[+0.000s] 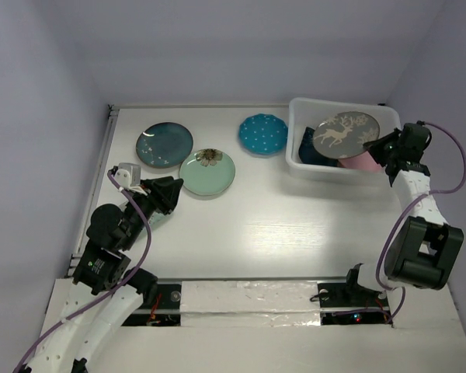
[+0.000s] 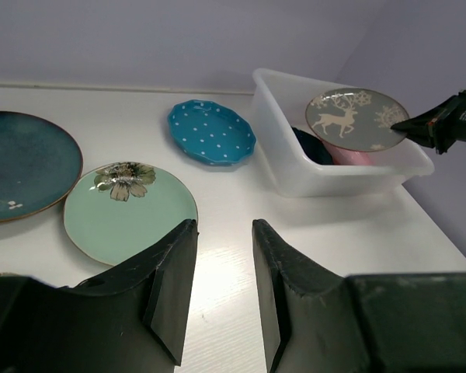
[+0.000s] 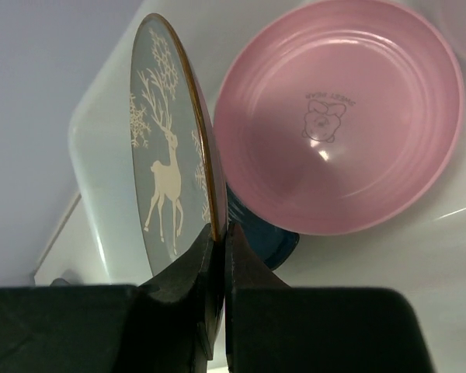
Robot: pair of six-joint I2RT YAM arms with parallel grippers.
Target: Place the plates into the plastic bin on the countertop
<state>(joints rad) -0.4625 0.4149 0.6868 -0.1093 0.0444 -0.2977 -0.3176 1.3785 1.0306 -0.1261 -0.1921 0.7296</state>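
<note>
My right gripper [image 1: 375, 146] is shut on the rim of the grey reindeer plate [image 1: 343, 132] and holds it over the plastic bin [image 1: 301, 159]. The wrist view shows its fingertips [image 3: 210, 241] pinching the plate's edge [image 3: 159, 148]. The pink plate [image 3: 338, 116] and the navy plate [image 3: 268, 241] lie in the bin below. My left gripper [image 1: 174, 194] is open and empty, next to the mint flower plate [image 1: 207, 172]. The dark teal plate [image 1: 164, 144] and the blue dotted plate [image 1: 262, 134] lie on the countertop [image 1: 279, 225].
Pale lavender walls enclose the countertop. The bin stands at the back right, close to the right wall. A taped strip [image 1: 248, 303] runs along the near edge between the arm bases.
</note>
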